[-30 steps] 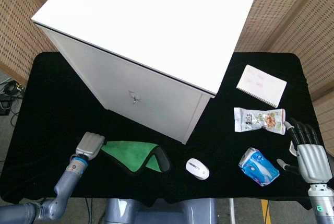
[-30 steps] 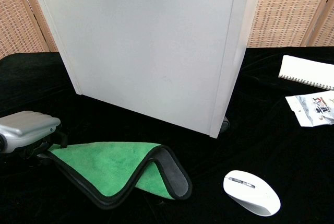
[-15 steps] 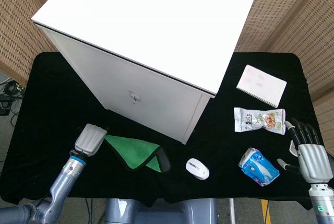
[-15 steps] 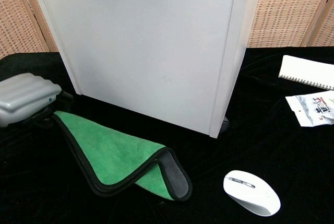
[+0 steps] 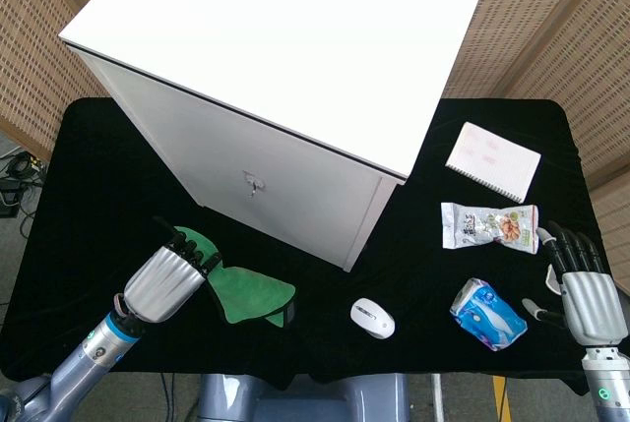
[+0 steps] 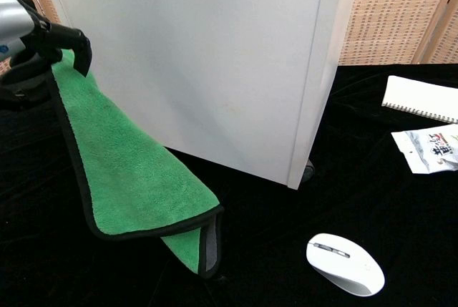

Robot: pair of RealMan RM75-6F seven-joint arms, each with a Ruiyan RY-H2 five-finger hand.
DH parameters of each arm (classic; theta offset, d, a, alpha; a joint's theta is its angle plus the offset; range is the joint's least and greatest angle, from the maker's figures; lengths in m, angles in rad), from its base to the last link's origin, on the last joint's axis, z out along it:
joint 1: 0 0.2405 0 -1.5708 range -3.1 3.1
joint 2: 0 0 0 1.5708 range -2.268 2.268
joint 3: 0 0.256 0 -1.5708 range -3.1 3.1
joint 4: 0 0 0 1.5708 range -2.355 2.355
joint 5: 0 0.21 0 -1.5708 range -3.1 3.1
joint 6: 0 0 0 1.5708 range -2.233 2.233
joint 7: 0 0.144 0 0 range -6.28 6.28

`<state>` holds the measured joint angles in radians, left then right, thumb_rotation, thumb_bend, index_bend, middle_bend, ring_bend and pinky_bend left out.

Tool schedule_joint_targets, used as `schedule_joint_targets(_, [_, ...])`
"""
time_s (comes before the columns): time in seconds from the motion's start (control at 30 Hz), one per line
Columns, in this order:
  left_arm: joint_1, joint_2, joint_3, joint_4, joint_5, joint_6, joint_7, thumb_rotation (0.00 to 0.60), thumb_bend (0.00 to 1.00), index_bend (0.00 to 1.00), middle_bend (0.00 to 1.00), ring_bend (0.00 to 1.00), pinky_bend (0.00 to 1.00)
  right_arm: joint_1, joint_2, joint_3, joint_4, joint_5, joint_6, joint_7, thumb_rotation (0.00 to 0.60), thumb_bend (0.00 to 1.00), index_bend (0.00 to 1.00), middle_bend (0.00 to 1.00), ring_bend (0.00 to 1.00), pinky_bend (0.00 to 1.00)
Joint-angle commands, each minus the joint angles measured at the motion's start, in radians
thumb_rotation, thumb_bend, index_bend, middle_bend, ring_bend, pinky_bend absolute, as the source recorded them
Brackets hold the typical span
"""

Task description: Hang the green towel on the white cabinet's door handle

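Towel (image 5: 246, 291) first: it hangs from my left hand (image 5: 165, 280), which grips one corner up high near the front left of the surface (image 5: 89, 176). In the chest view the towel (image 6: 122, 157) drapes down and to the right from my left hand (image 6: 32, 42), its long axis slanting, and its lowest folded corner looks to be touching the black cloth or just above it; I cannot tell which. So the cloth is almost fully lifted, I judge, but not yet carried anywhere.

Beyond the hand stands the white cabinet (image 5: 285, 78), and the door handle (image 5: 254, 184) sits on its front face, up and to the right of my left hand and further back. That is the relation the next move turns on: the held corner has to travel up, rightward and toward the door so the cloth can drop over that small peg. The handle is small, so I expect the towel could slide off if I drape it unevenly.

My right hand (image 5: 583, 284) is held above the front right corner of the surface, fingers spread and holding nothing, well apart from the cabinet door. The left is plainly the nearer one and already has the towel.
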<state>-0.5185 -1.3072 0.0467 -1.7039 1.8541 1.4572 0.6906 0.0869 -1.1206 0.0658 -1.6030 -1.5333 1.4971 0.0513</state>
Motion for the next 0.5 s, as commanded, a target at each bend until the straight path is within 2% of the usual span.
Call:
schedule_joint_targets(0.03, [-0.014,0.025,-0.025,-0.041,0.020,-0.020,0.035,0.600,0.58,0.91,0.86,0.69,0.58,0.000,-0.001,0.001,0.001,0.000,0.002,0.000,0.600,0.13,0.00,0.00,0.00,0.00])
schedule_joint_targets(0.27, [-0.063,0.055,-0.086,-0.109,0.024,-0.105,0.083,0.600,0.58,0.92,0.86,0.69,0.58,0.001,-0.005,0.000,0.005,-0.002,0.000,-0.005,0.600,0.13,0.00,0.00,0.00,0.00])
schedule_joint_targets(0.5, [-0.132,0.047,-0.157,-0.158,-0.003,-0.217,0.139,0.600,0.57,0.92,0.86,0.69,0.58,0.002,-0.006,-0.002,0.005,-0.010,0.001,-0.005,0.600,0.13,0.00,0.00,0.00,0.00])
